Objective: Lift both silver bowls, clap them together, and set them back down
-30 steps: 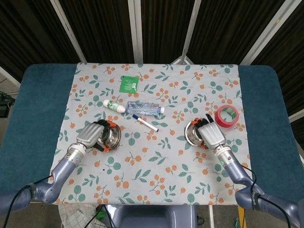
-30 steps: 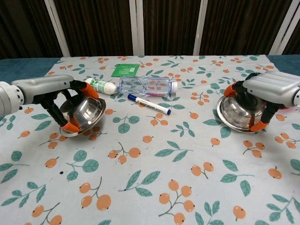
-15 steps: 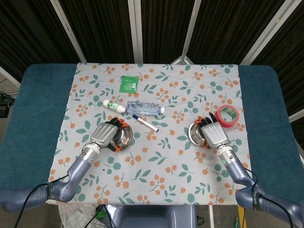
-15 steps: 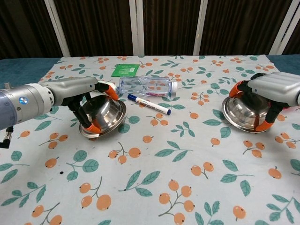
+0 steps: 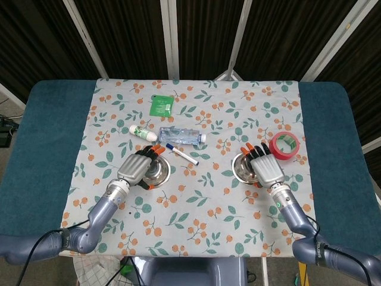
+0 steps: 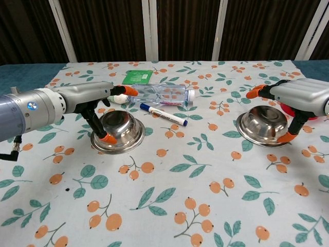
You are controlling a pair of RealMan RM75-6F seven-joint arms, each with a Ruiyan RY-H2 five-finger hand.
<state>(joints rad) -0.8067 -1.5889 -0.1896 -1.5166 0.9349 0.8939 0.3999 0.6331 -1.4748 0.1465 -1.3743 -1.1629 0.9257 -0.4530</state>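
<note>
Chest view: both silver bowls sit flat on the floral counter (image 6: 169,216). Left bowl (image 6: 119,133) lies under the left hand (image 6: 95,98), fingers spread, released. Right bowl (image 6: 263,126) lies under the right hand (image 6: 300,98), also released. Risk: withdrawing fingers could catch a rim, knocking the left bowl into the marker (image 6: 163,114) or bottle (image 6: 159,94) behind.
</note>
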